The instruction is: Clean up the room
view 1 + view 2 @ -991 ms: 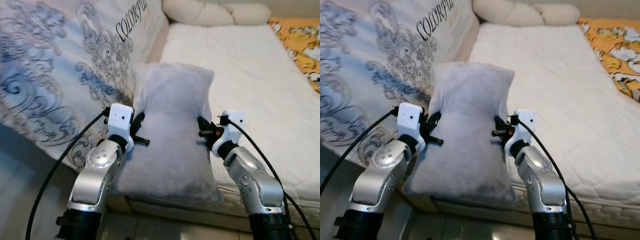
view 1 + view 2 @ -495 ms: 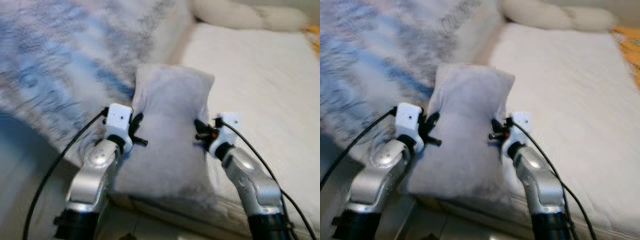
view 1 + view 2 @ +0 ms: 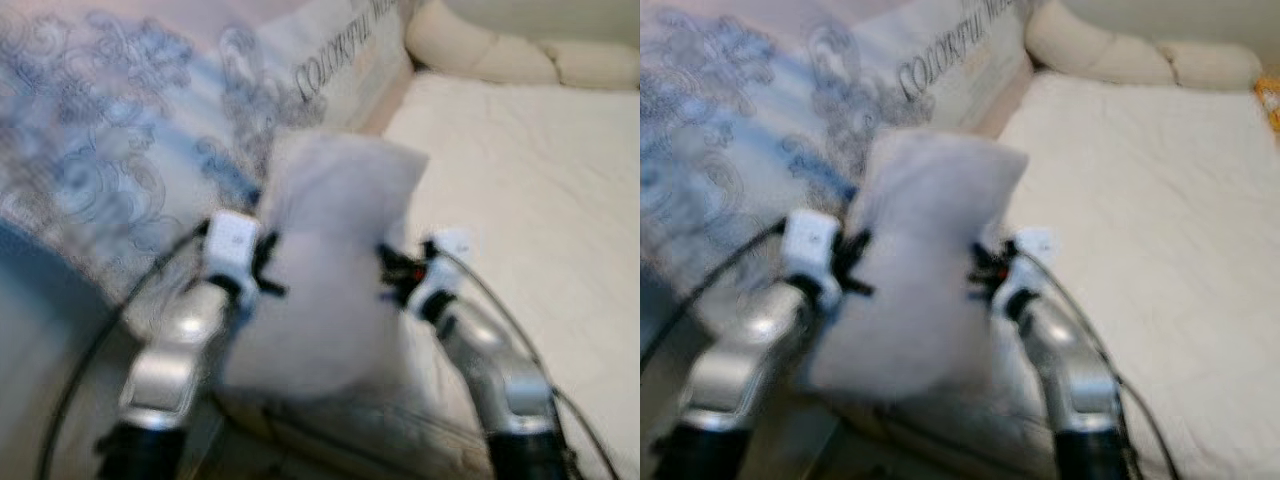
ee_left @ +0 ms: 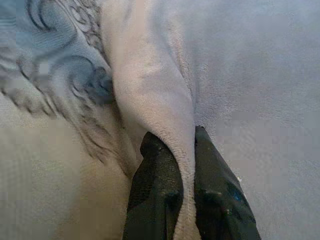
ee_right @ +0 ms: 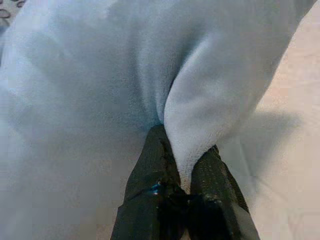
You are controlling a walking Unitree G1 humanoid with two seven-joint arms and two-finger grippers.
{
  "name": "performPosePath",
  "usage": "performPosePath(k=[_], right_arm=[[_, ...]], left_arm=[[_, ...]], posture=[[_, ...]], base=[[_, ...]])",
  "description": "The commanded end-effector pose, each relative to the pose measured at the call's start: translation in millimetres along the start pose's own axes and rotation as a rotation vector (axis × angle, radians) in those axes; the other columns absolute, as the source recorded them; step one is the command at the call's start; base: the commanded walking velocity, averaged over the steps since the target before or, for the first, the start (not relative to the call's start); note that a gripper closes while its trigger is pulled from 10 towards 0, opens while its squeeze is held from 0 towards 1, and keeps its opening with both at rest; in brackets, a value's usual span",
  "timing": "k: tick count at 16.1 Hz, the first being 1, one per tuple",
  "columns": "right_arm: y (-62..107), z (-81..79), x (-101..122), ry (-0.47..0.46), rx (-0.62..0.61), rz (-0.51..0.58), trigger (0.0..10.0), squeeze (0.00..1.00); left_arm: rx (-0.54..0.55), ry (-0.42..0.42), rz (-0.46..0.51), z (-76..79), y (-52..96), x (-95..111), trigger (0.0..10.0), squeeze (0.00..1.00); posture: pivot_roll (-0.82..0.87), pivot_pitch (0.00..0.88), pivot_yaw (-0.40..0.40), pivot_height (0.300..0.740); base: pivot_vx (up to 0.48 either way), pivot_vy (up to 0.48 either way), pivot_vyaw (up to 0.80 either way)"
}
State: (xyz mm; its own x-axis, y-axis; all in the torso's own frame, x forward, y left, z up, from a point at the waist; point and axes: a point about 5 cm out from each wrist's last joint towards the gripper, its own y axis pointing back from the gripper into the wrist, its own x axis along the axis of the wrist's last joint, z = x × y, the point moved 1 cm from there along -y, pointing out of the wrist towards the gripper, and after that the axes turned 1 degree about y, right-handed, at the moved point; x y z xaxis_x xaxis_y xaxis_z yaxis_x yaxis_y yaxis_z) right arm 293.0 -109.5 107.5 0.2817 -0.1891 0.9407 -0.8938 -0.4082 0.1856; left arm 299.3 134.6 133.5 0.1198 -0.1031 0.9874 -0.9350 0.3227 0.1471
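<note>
A soft grey pillow point(image 3: 335, 260) hangs between my two arms, over the near edge of a white mattress point(image 3: 530, 210). My left gripper point(image 3: 268, 268) is shut on the pillow's left edge; in the left wrist view its black fingers point(image 4: 160, 175) pinch a fold of the grey fabric point(image 4: 175, 115). My right gripper point(image 3: 390, 275) is shut on the pillow's right edge, and the right wrist view shows its fingers point(image 5: 157, 165) clamped on a fold point(image 5: 200, 125). The head views are blurred.
A large blue-grey patterned duvet point(image 3: 120, 170) with printed lettering lies to the left of the pillow. Two cream pillows point(image 3: 500, 55) rest at the far end of the mattress. Floor point(image 3: 40, 400) lies below at the near left.
The camera has swung, so the whole scene shifted right and blurred. Both grippers keep their hold on the pillow.
</note>
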Motion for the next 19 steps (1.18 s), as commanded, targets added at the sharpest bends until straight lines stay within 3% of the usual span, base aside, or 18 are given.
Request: performPosePath(k=[1, 10, 16, 19], right_arm=[[4.1, 6.3, 9, 0.008, -0.021, 0.042, 10.0, 0.00], [1.4, 9.1, 7, -0.025, -0.046, 0.053, 10.0, 0.00], [-10.3, 25.7, 7, -0.021, -0.187, 0.023, 10.0, 0.00], [-18.5, 35.8, -1, -0.043, -0.266, -0.008, 10.0, 0.00]], left_arm=[[-0.022, -0.011, 0.031, 4.6, -1.4, 9, 10.0, 0.00], [-0.038, -0.057, 0.014, -2.1, -3.9, 8, 10.0, 0.00], [-0.155, -0.164, -0.026, -0.7, -32.1, 12, 10.0, 0.00], [-0.214, -0.204, -0.027, 5.9, -61.6, 21, 10.0, 0.00]], posture=[[0.03, 0.000, 0.066, 0.740], [0.03, 0.000, 0.094, 0.740], [0.01, 0.000, 0.100, 0.740], [0.00, 0.000, 0.101, 0.740]], base=[[0.266, 0.000, -0.64], [0.059, 0.000, 0.00], [0.000, 0.000, 0.00], [0.000, 0.000, 0.00]])
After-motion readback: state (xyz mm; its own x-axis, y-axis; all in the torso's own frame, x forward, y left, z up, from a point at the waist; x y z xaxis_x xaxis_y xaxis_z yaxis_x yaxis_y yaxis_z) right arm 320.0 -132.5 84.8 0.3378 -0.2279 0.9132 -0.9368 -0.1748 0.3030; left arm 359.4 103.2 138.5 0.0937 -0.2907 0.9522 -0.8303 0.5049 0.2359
